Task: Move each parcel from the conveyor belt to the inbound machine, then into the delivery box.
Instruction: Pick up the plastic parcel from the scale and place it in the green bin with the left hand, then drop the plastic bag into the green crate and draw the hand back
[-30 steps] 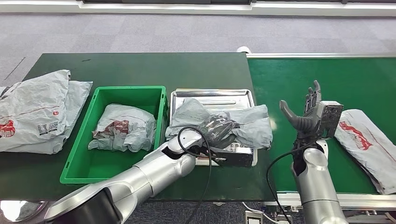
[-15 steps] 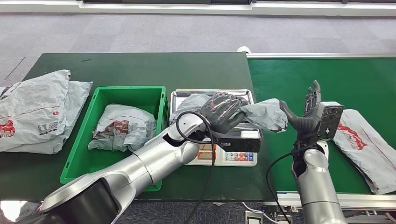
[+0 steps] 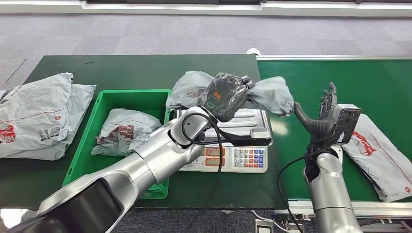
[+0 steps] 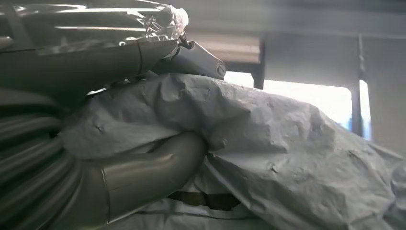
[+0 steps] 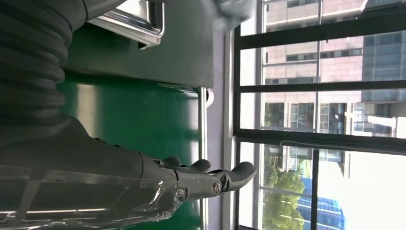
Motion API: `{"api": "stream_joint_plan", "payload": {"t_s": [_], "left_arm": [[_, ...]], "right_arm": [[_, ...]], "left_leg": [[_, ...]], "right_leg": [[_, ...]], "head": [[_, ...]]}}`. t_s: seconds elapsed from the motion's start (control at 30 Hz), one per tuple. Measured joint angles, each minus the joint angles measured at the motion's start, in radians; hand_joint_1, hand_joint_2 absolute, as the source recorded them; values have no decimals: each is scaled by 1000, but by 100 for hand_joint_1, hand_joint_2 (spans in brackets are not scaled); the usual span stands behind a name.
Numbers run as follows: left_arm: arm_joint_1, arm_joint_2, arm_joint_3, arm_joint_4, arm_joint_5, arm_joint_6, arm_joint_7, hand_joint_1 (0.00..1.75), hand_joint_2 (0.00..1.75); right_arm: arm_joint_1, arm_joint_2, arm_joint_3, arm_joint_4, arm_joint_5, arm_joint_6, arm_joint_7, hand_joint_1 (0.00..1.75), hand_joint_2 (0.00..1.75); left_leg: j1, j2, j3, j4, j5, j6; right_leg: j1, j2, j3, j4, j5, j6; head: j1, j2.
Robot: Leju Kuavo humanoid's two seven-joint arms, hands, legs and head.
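Above scale, parcel now higher

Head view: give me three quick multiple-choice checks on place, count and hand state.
1. Where is the held parcel?
A. in the bin
B. lifted above the scale
C. on the belt

2. How many parcels lie in the green bin?
A. one
B. two
C. none

3. The right hand is:
A. gripping a parcel
B. open, holding nothing
C. pressing the scale

Answers: 1 B, the left hand grips it over the scale. 2 A, a single bin parcel. 3 B, fingers spread above the belt.
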Motion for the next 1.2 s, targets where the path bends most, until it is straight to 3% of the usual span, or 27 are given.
{"api": "stream_joint_plan", "payload": {"t_s": [0.13,0.23,0.43,0.67,0.8,0.9,0.93,1.03,1.07,1.2], "left_arm": [[-30,42,55,70,-282,-37,273,175,175],[-31,105,101,118,-355,-42,391,175,175],[-4,216,223,147,-430,19,418,175,175],[73,314,312,123,-534,-88,499,175,175],[170,395,333,55,-535,-119,530,175,175],[293,469,366,-68,-535,-116,542,175,175],[341,496,377,-125,-535,-118,550,162,175],[471,566,398,-322,-536,-164,572,31,175],[509,582,404,-390,-536,-192,576,0,175],[630,618,419,-609,-536,-237,602,0,175]], "right_arm": [[-36,0,0,40,-6,-19,-8,0,175],[-45,-1,0,61,3,-23,-6,0,175],[-45,-4,0,84,12,-28,-2,0,175],[-41,-16,0,95,4,-16,1,0,175],[-27,-32,0,90,-2,-16,15,0,175],[30,-52,-4,48,-19,-16,33,0,175],[56,-58,-8,26,-25,-16,39,0,175],[132,-78,-30,-44,-45,-4,59,0,175],[153,-84,-38,-65,-50,4,66,0,175],[194,-95,-57,-125,-43,25,84,0,175]], "left_leg": [[0,1,1,0,1,-1],[1,2,2,-1,2,-2],[2,-1,1,-1,2,-4],[2,1,1,-1,2,-3],[2,1,1,-1,2,-3],[2,1,2,-1,0,-4],[2,1,2,-1,0,-4],[2,1,2,-1,-3,-4],[2,1,2,-1,-4,-4],[2,2,3,-1,-6,-4]], "right_leg": [[0,1,0,0,0,0],[1,2,0,1,1,-1],[2,0,0,2,0,-2],[2,1,-1,1,0,-2],[2,1,-1,1,0,-2],[2,1,-1,1,-2,-4],[2,1,-1,1,-3,-4],[2,1,-1,1,-5,-4],[2,1,0,1,-6,-4],[1,2,-1,0,-7,-4]], "head": [[0,0],[0,0],[0,0],[0,0],[0,0],[0,0],[0,0],[0,0],[0,0],[0,0]]}}
